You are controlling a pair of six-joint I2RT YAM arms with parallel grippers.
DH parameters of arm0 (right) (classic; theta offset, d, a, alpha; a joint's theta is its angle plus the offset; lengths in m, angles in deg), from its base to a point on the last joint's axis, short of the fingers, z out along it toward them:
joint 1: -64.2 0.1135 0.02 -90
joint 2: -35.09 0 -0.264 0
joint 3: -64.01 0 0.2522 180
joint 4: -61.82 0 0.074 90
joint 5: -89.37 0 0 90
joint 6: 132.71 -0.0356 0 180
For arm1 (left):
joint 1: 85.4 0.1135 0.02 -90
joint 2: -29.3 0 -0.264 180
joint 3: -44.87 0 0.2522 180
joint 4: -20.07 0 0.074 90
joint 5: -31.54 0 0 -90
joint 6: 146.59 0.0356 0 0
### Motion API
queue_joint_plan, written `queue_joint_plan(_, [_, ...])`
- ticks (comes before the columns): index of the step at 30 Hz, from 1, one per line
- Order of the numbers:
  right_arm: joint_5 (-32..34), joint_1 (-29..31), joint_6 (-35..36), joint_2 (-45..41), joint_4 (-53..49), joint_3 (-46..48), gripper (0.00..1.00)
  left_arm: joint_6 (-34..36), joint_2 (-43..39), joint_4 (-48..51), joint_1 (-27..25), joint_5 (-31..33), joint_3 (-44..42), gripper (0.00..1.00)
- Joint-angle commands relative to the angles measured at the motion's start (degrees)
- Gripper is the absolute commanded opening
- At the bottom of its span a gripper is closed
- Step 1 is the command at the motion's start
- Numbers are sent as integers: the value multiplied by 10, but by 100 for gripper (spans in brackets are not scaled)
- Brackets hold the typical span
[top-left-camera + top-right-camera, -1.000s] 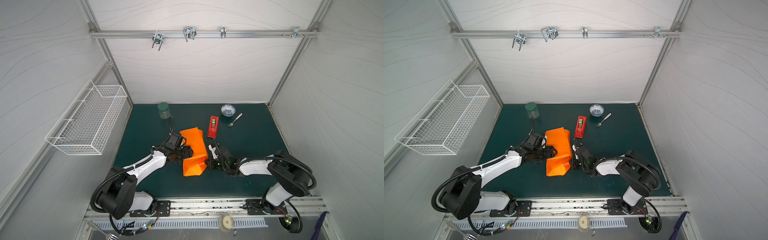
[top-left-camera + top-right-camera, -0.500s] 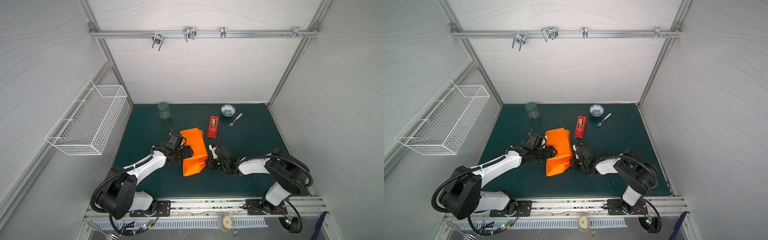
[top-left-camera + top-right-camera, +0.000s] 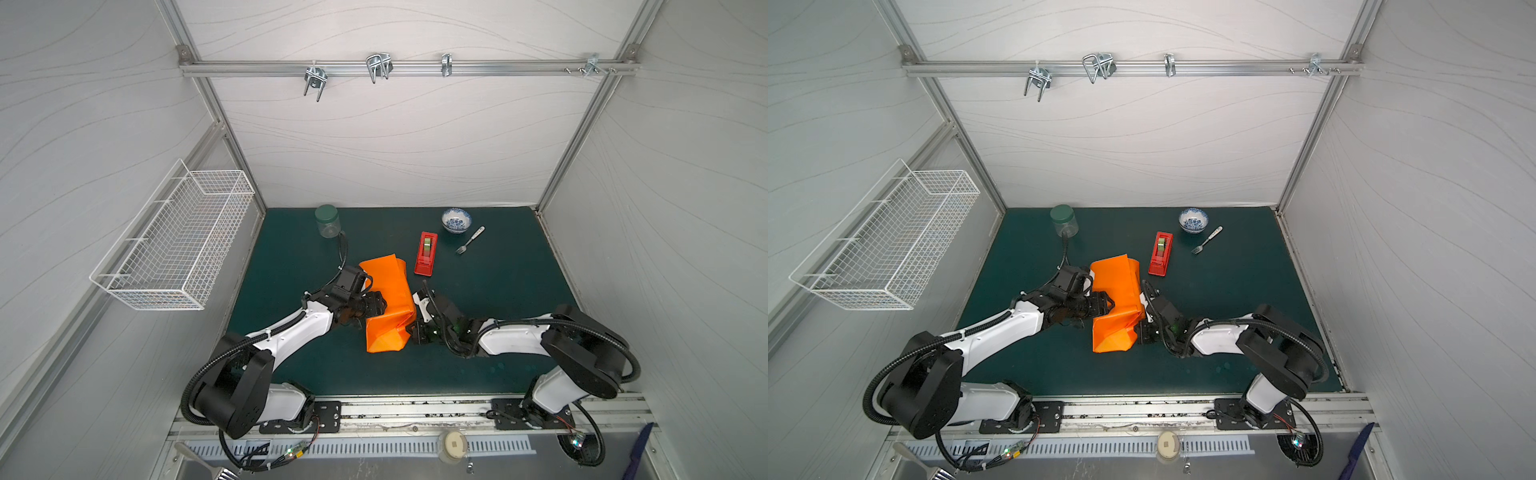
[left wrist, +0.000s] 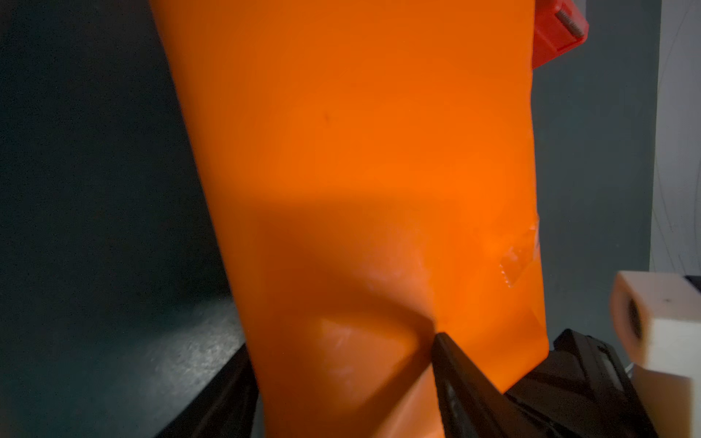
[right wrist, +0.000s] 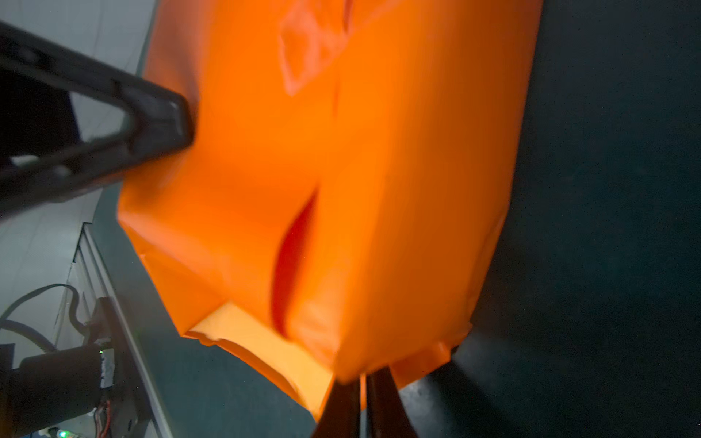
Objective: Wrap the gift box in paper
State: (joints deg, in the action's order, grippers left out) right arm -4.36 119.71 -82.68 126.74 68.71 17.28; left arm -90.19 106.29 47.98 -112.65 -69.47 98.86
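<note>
Top views, parcel: the orange paper (image 3: 386, 299) lies mid-mat as a folded bundle, just beside the red tape dispenser (image 3: 427, 253). The gift box shows nowhere, so I judge it is inside the paper.
Top views, pincers: my left pincer (image 3: 376, 305) meets the bundle at its left flank. My right pincer (image 3: 412, 328) is at the right flank, toward the near end.
Left wrist, grip: my left pincer stands wide. One fingertip (image 4: 440, 341) dents the paper's face and the other finger sits at its far edge. I judge that it clamps the wrapped box across its thickness.
Left wrist, done: a strip of clear tape (image 4: 517, 258) sits on the paper near one edge.
Right wrist, grip: my right pincer (image 5: 362, 383) is closed tight, with a sliver of paper nipped between the tips.
Right wrist, undone: a seam gapes open down the bundle, and the end flaps hang loose.
Progress: the wrap round the body looks made and partly taped. By my reckoning, closing and taping the gaping seam and the ends remains.
</note>
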Motion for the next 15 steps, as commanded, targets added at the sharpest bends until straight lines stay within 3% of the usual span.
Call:
queue_joint_plan(1, [0,4,-21,29,17,9,8,13,20,47,-1,8,-13,71])
queue_joint_plan(15, [-22,14,-50,28,40,29,8,13,17,45,0,8,-14,71])
